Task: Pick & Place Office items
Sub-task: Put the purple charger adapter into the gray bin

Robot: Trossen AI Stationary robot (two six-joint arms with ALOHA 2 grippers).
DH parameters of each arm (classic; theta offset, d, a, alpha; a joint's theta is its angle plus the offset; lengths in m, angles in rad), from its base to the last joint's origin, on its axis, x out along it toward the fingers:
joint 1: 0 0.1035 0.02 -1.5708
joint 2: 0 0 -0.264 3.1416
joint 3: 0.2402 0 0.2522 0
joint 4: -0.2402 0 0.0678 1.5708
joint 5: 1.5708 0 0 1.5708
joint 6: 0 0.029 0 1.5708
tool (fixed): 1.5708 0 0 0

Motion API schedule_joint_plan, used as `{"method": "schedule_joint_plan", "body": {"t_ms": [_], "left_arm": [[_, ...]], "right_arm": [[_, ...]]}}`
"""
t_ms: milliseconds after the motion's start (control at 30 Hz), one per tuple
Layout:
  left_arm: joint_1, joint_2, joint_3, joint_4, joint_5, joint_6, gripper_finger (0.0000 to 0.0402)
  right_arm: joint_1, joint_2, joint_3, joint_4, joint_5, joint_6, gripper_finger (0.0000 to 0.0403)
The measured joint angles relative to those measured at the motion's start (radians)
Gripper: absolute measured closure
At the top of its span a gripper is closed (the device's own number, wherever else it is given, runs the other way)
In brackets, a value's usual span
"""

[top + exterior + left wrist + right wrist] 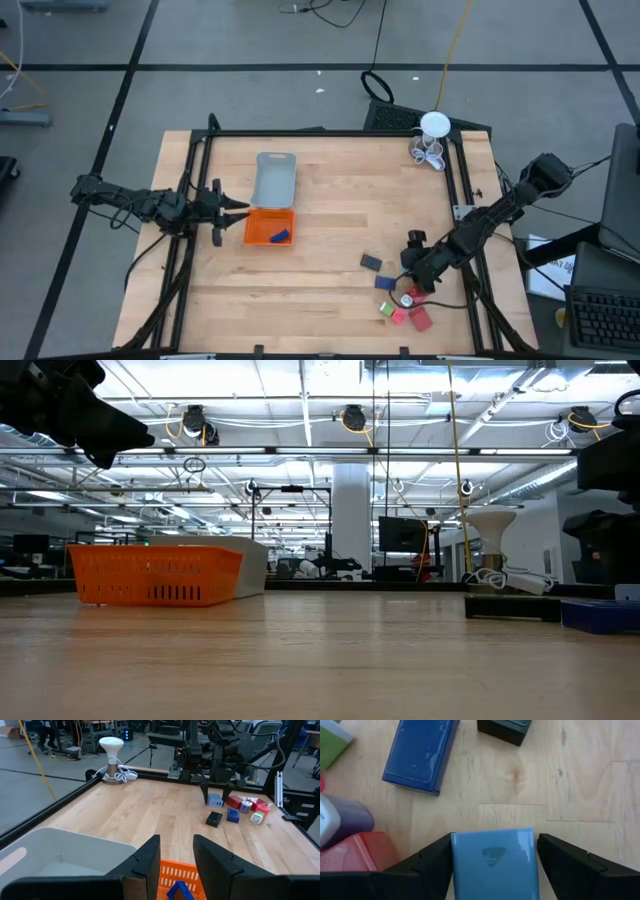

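Right tool (494, 862) stood low over the wooden desk (330, 200) near its front right corner, and its two dark fingers were spread on both sides of a light blue glossy rectangular block (495, 865), which filled almost all the gap between them; I could not tell whether the pads already touched it, so I judged it as not yet gripped. Just beside it lay a darker blue flat block (422, 752), a black block (504, 730), a red block (355, 852), a green and white piece (332, 742) and a white and purple piece (342, 820), the last ones very near one finger. From this I judged the main risk: if the fingers closed a little off centre, the smooth block could turn or slip out, and the finger next to the red block could push or catch that neighbour and take it along. Lifting too early, before a firm grip, could drop the block again into the cluster. Left tool (232, 209) waited at the left edge of the desk, beside the orange plastic slotted tray (268, 228) that already held one blue piece (281, 236); its fingers stood a small way apart with nothing between them. A grey plastic tray (275, 180) was touching the orange one, so a careless release could land in the wrong tray.
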Motion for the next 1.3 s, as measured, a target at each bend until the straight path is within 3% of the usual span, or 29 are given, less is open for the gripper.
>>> {"method": "schedule_joint_plan", "body": {"t_ms": [200,533,733,1000,1300], "left_arm": [[0.0,0.0,0.0,0.0,0.0,0.0,0.0284],[0.0,0.0,0.0,0.0,0.0,0.0,0.0284],[0.0,0.0,0.0,0.0,0.0,0.0,0.0284],[0.0,0.0,0.0,0.0,0.0,0.0,0.0284],[0.0,0.0,0.0,0.0,0.0,0.0,0.0284]], "right_arm": [[0.001,0.0,0.0,0.001,-0.019,-0.005,0.02],[0.001,-0.001,-0.002,0.048,-0.022,-0.015,0.02],[-0.014,-0.032,-0.003,0.083,0.059,0.015,0.019],[-0.094,-0.06,-0.003,0.188,0.057,-0.052,0.0198],[-0.241,-0.061,-0.001,0.416,0.056,-0.233,0.0196]]}}
